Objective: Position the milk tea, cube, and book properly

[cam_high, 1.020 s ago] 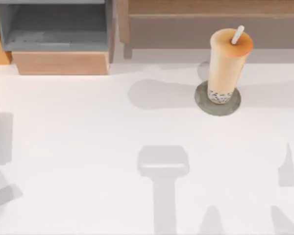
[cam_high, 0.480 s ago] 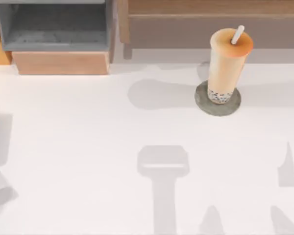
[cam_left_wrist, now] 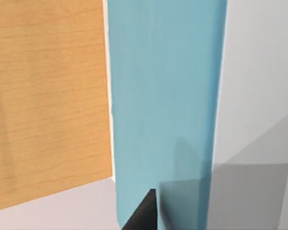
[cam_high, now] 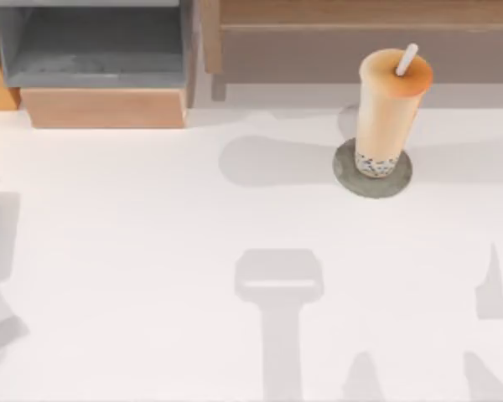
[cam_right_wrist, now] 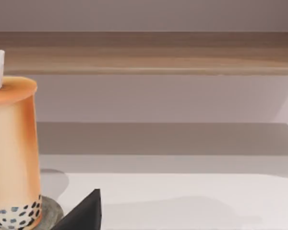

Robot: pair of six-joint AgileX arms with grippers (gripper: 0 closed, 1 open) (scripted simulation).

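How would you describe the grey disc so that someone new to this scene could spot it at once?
Start at the long wooden shelf along the back of the table, on the top view's right. Just in front of it stands the milk tea, upright. The grey disc is the flat round pad under the cup's base, wider than the cup and dull against the white table.

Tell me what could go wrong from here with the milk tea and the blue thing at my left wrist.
The milk tea is tall and stands upright on a small grey disc; a nudge could topple it. In the left wrist view a blue panel, perhaps the book, sits tight beside a wooden wall; it could scrape or jam there.
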